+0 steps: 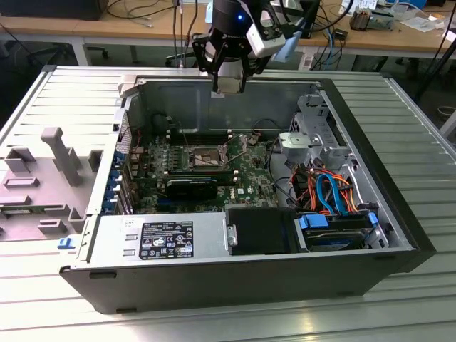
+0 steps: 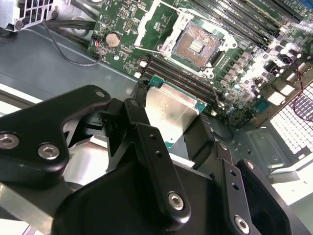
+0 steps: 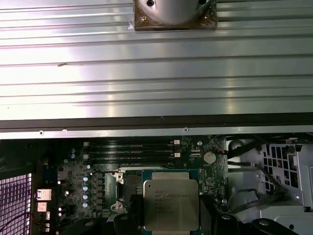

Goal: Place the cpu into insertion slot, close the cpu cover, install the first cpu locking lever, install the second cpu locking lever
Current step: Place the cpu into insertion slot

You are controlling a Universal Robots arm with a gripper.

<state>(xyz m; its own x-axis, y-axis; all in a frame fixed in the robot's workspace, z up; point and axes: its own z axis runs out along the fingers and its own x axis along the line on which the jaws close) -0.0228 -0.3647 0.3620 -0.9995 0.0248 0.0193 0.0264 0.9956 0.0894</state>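
The main risk, judged from here, is a skewed seat. If the cpu (image 2: 168,110) tips in the grasp or comes down off-square, a corner could land on the bare contacts of the insertion slot (image 2: 195,46) and bend them. A slip from this height would do the same harm.

The gripper (image 1: 229,80) hangs high above the insertion slot (image 1: 206,158), well apart from it. Its black fingers (image 2: 146,132) are closed on the chip — one on each of two opposite edges, with the metal top facing the wrist. In the first wrist view the cpu (image 3: 170,203) overlaps the socket beneath it. In the second wrist view the socket sits open and unfilled — beyond the chip.
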